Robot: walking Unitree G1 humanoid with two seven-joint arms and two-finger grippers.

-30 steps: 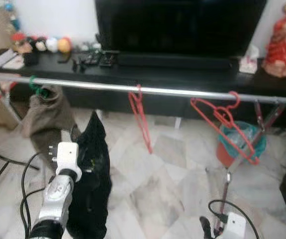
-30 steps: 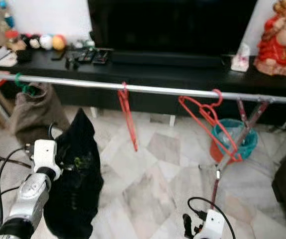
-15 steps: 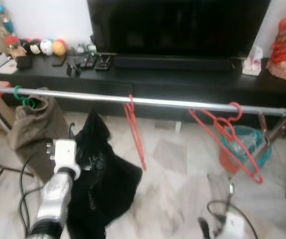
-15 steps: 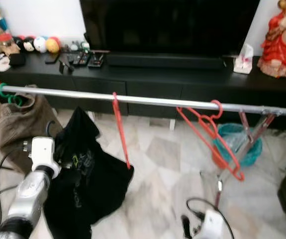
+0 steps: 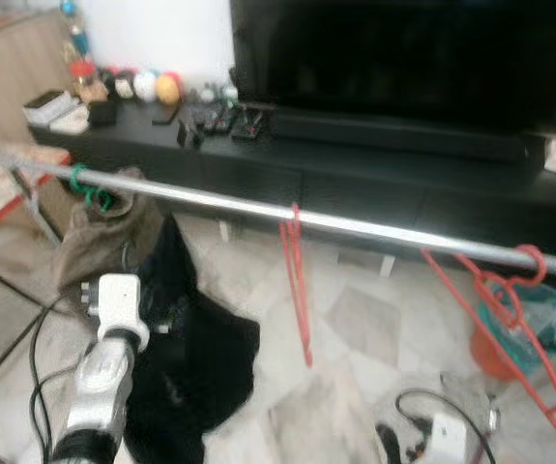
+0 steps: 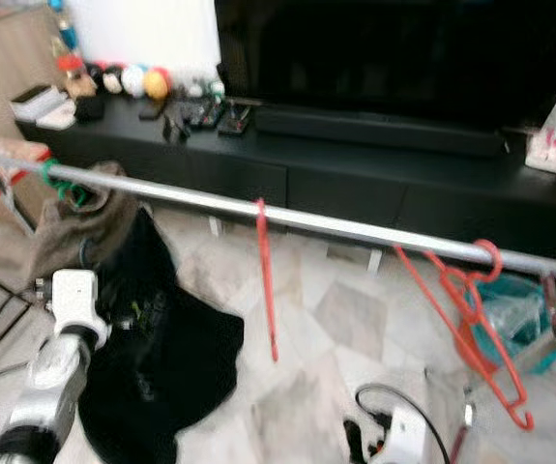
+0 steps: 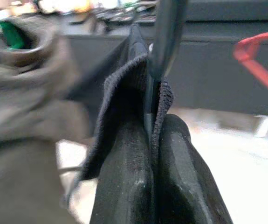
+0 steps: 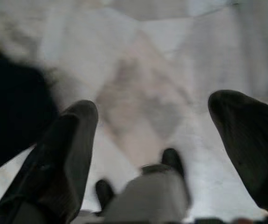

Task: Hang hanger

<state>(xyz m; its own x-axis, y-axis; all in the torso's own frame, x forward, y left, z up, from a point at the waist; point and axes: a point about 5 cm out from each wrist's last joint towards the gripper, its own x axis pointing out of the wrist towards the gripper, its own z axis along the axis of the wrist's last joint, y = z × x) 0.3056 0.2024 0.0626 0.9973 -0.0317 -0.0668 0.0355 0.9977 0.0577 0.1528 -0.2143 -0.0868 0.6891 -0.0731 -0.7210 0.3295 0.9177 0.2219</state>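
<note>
Marble floor (image 5: 355, 319) runs under a silver clothes rail (image 5: 355, 224) that crosses in front of a black TV cabinet (image 6: 374, 184), and that rail is where I judge the load has to end up.

From the left wrist view, my left gripper (image 7: 152, 140) has both fingers pressed together on a thin dark hanger (image 7: 164, 42) with the neck of a black garment (image 7: 120, 93) folded around it. I hold it at the neck so the cloth hangs free below; in the head views the black garment (image 5: 195, 348) droops from the left arm (image 5: 103, 367), below the rail and near the brown garment (image 5: 103, 227) that hangs there on a green hook (image 5: 89, 186). The hanger's own hook runs out of the wrist picture, so I cannot tell how it is turned toward the rail.

Further along, one red hanger (image 5: 297, 280) hangs edge-on from the rail's middle, and another red hanger (image 5: 510, 319) hangs tilted toward the right end, which leaves an open stretch between the green hook and the first red one; I would aim there.

My right gripper (image 8: 152, 140) hangs low with its fingers spread wide over the floor, holding nothing.

All views are motion-blurred. Small items on the cabinet top (image 5: 161, 92) include remotes, a row of round toys and a tissue box. A white box with a cable (image 5: 447, 440) sits low at the frame's edge; it is the housing of my right wrist.
</note>
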